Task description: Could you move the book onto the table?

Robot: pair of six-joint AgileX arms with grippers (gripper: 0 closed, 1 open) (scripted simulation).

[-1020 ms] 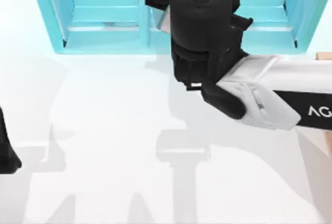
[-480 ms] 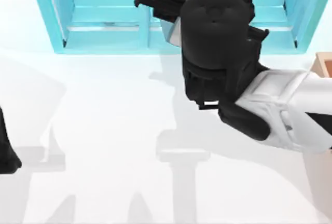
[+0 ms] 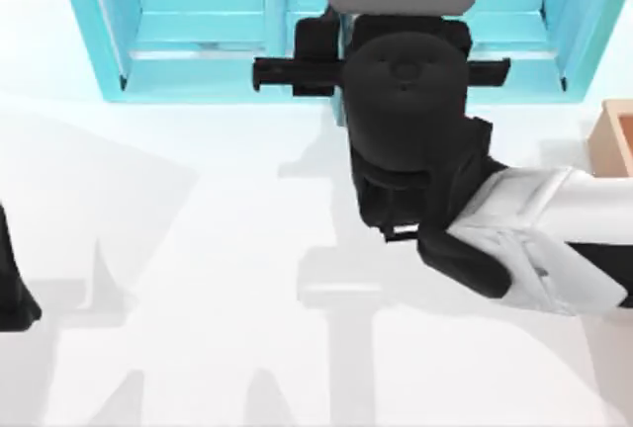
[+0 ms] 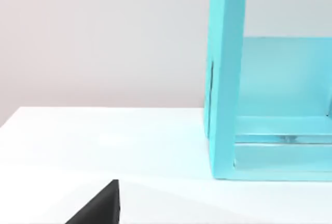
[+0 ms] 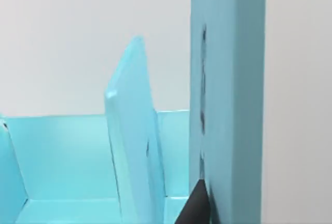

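A large plain white desk (image 3: pixel 198 249) is filling most of the top view. A light-blue shelf unit with open compartments (image 3: pixel 198 51) is standing along the upper edge of that frame. It is also rising at the right of the left wrist view (image 4: pixel 225 79) and sitting in the lower left of the right wrist view (image 5: pixel 129 130).

The right arm (image 3: pixel 554 249), white with a bulky black wrist, is reaching in from the right edge of the top view toward the frame's upper middle. There it is holding the right gripper (image 3: pixel 396 71) just in front of the shelf unit's middle compartment.

A thick teal-blue book (image 5: pixel 233 105) is standing upright in the right half of the right wrist view, close to the camera and in front of the shelf unit. The right gripper is gripping the book: one dark finger (image 5: pixel 197 206) is lying against its cover at the bottom of that frame, and the other is hiding behind the book.

A tan wooden box (image 3: pixel 613 135) is peeking in at the right edge of the top view. The left arm (image 3: pixel 12 289) is sitting parked at the lower left edge.
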